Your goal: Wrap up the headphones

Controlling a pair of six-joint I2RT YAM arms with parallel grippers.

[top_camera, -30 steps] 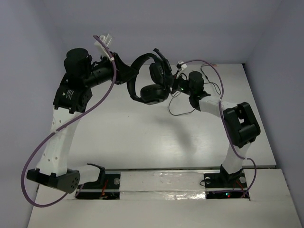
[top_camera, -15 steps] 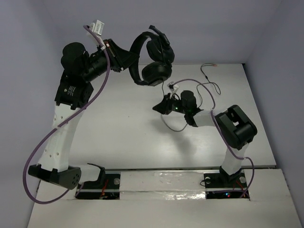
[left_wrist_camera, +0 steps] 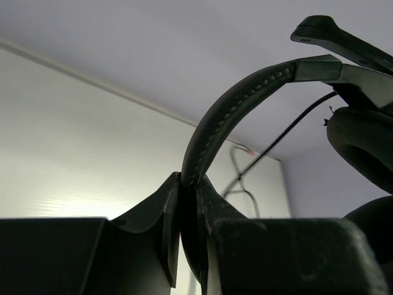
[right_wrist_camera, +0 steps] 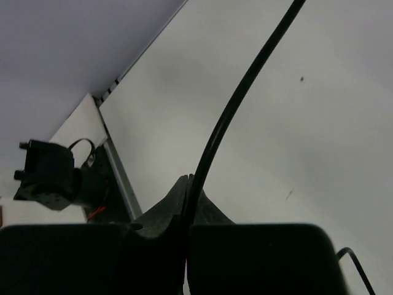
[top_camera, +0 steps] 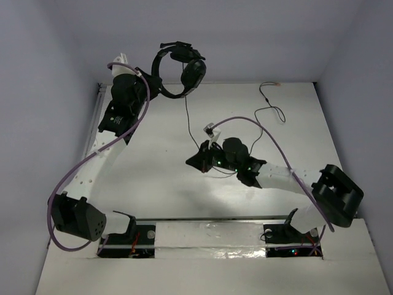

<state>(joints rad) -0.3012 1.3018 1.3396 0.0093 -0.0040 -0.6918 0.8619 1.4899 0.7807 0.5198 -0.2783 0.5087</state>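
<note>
We hold the headphones [top_camera: 191, 74] aloft over the far-left of the table [top_camera: 153, 175], with the left gripper [left_wrist_camera: 188, 203] clamped on the headband [left_wrist_camera: 230, 110] and the right gripper [right_wrist_camera: 187, 192] pinching the cable [right_wrist_camera: 245, 92] low above the table. We judge the winding barely begun; the next move is to loop the cable round the headband without losing the pinch.

The black headphones [top_camera: 191, 74] are up in the air over the far edge of the bench, toward the left corner, held by the thin curved headband [left_wrist_camera: 228, 114]. The long thin cable [top_camera: 186, 114] hangs down to the middle of the bench, and its end lies curled near the far right corner.
</note>
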